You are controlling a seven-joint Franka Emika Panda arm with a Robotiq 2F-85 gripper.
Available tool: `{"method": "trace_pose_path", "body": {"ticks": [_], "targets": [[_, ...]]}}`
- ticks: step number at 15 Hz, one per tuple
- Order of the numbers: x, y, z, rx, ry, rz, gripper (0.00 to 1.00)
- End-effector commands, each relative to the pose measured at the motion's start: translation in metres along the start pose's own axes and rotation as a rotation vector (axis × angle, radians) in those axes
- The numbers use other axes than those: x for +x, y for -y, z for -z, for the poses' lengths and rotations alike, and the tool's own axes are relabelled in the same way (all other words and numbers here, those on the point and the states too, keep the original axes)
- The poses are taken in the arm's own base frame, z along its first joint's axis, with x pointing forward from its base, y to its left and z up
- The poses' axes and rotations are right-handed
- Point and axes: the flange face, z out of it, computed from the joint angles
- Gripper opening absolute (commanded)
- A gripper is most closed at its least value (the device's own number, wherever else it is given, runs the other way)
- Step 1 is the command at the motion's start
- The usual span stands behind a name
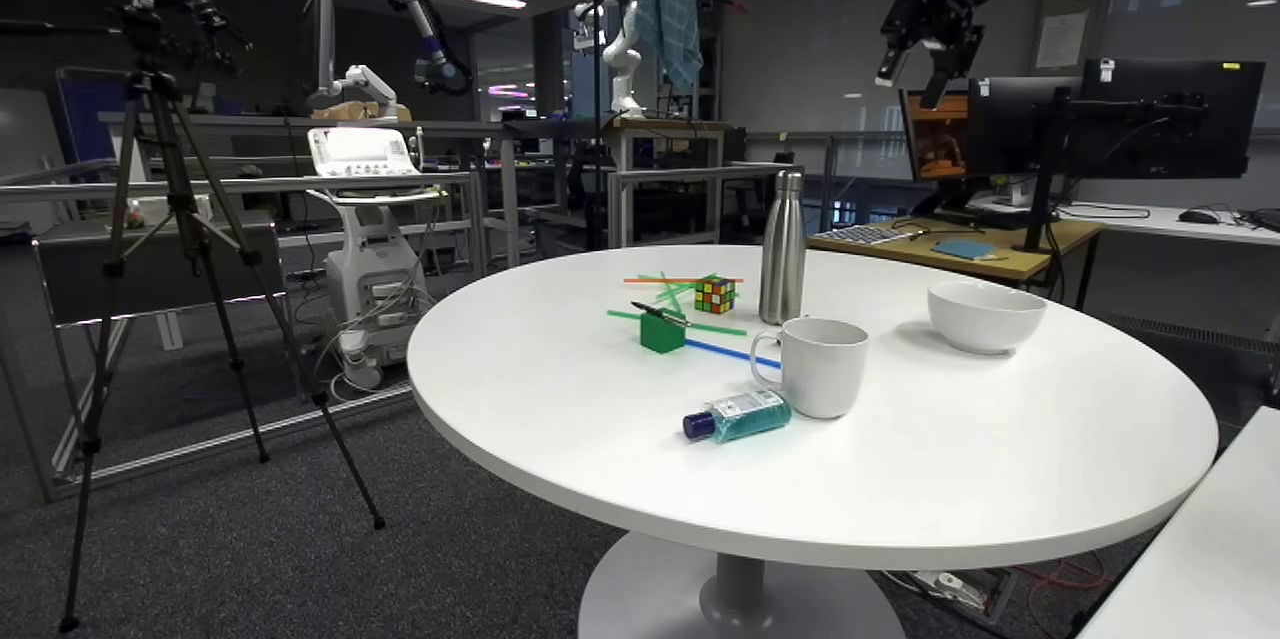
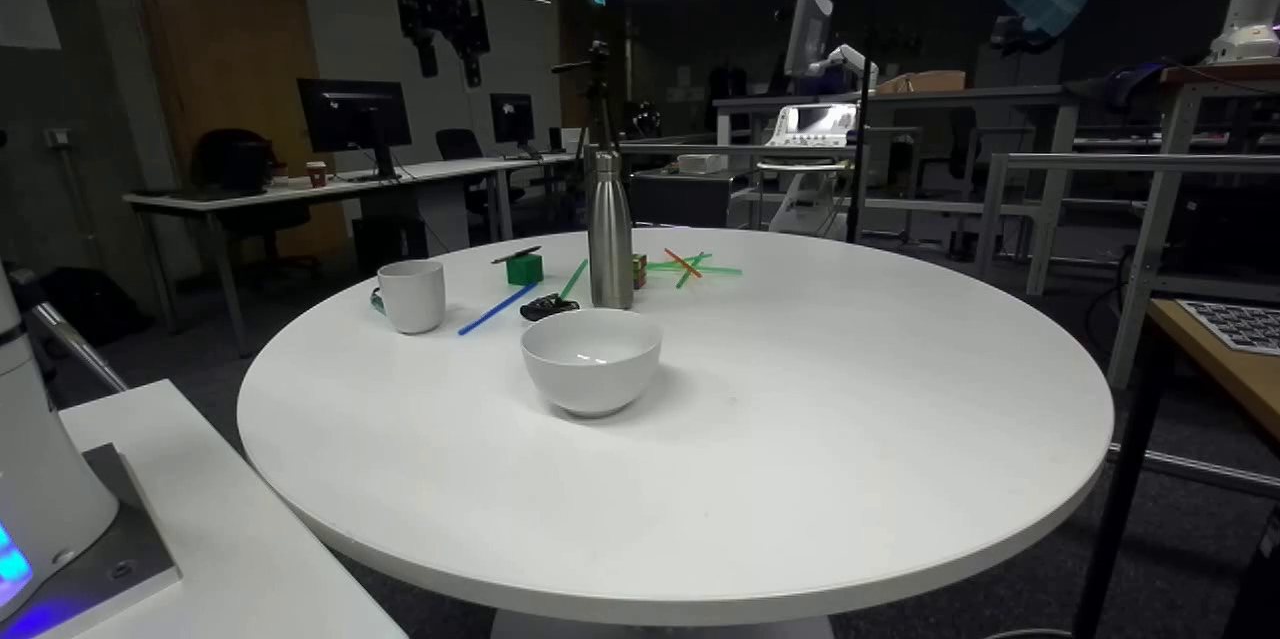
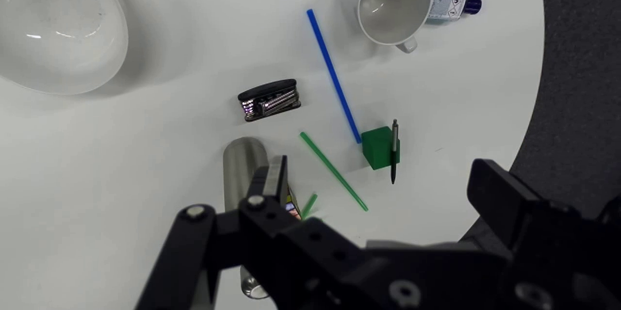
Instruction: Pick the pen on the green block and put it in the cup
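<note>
Wrist view shows a slender pen, silver in one half and black in the other, which lies across the top of a small bright green cube block; both its ends reach past the block. One end of a long thin blue stick is just beside the block; whether they touch, I cannot tell. Well apart from the block stands, upright, a plain white cylindrical cup with a handle, and a teal bottle with dark blue cap lies just beside it. In both exterior views the black two-finger gripper hangs high above the round white table, its fingers spread wide. In an exterior view, a tall steel bottle stands between a multicoloured puzzle cube and a wide white bowl.
</note>
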Motion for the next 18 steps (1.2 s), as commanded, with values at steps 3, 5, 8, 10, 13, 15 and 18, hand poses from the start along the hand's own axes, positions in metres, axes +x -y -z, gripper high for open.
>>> {"method": "trace_pose_path", "body": {"ticks": [3,5,8,10,13,15,18], "targets": [[0.037,0.016,-0.026,0.060,0.017,0.062,1.00],[0.052,0.027,-0.035,0.085,0.034,0.096,1.00],[0.078,0.046,-0.053,0.112,0.060,0.148,1.00],[0.094,0.059,-0.063,0.132,0.079,0.182,1.00],[0.116,0.075,-0.077,0.158,0.098,0.218,1.00],[0.127,0.081,-0.088,0.141,0.117,0.229,1.00],[0.137,0.087,-0.107,0.060,0.135,0.246,1.00]]}}
